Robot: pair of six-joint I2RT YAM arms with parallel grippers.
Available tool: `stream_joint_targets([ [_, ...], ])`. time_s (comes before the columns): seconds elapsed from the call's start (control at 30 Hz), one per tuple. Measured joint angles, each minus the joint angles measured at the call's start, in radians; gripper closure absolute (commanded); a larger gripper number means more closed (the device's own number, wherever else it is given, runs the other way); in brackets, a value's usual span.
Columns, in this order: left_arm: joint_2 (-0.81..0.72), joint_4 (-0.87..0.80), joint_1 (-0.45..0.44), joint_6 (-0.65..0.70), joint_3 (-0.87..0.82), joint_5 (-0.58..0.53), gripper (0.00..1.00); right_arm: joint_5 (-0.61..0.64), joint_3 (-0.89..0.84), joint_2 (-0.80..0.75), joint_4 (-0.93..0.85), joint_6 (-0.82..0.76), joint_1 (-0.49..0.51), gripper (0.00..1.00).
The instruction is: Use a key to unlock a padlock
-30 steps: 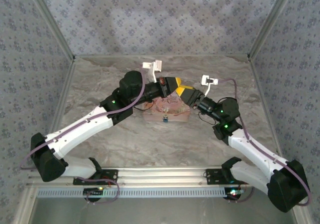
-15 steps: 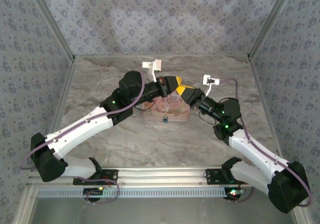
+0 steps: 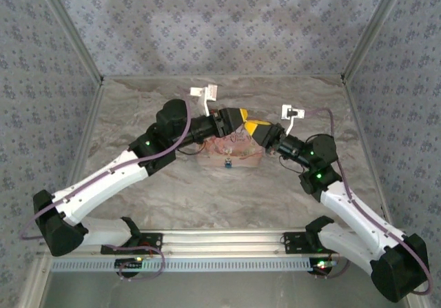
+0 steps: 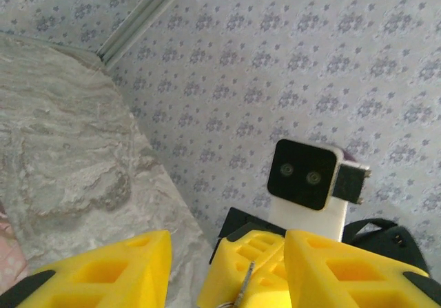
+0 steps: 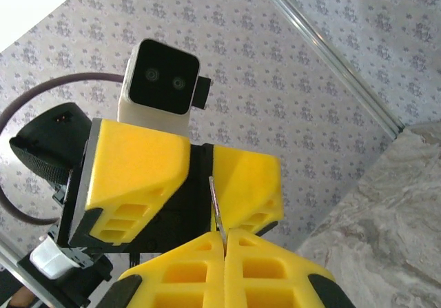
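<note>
1. From top camera: hard to make out the small dark-and-metal padlock with blue part (image 3: pixel 227 162), on near edge of pink illustrated book (image 3: pixel 242 156), apart from left gripper (image 3: pixel 238 117) and right gripper (image 3: pixel 256 127) meeting at its far side.
2. From left wrist: own yellow fingers (image 4: pixel 124 267) cut off below, parted, gripping nothing.
3. From right wrist: pinched together on thin metal key (image 5: pixel 216 204), handle hidden.

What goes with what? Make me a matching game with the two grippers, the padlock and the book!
Things:
1. left gripper
2. right gripper
3. padlock
4. book

Descriptions:
A. pink
B. open
C. shut on the key
D. tiny, with a blue part

Pairs: 1-B, 2-C, 3-D, 4-A
</note>
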Motion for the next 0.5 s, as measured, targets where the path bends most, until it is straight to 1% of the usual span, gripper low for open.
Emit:
stream_joint_targets([
  [0.03, 0.0, -0.01, 0.0, 0.003, 0.0, 0.006, 0.54, -0.007, 0.006, 0.0, -0.013, -0.004, 0.0, 1.0],
  [0.27, 0.001, -0.051, 0.0, 0.027, 0.025, 0.035, 0.65, -0.065, 0.048, 0.004, -0.093, -0.026, -0.006, 1.0],
  [0.5, 0.001, -0.06, 0.002, 0.035, 0.03, 0.047, 0.81, -0.113, 0.074, 0.02, -0.15, -0.029, -0.018, 1.0],
])
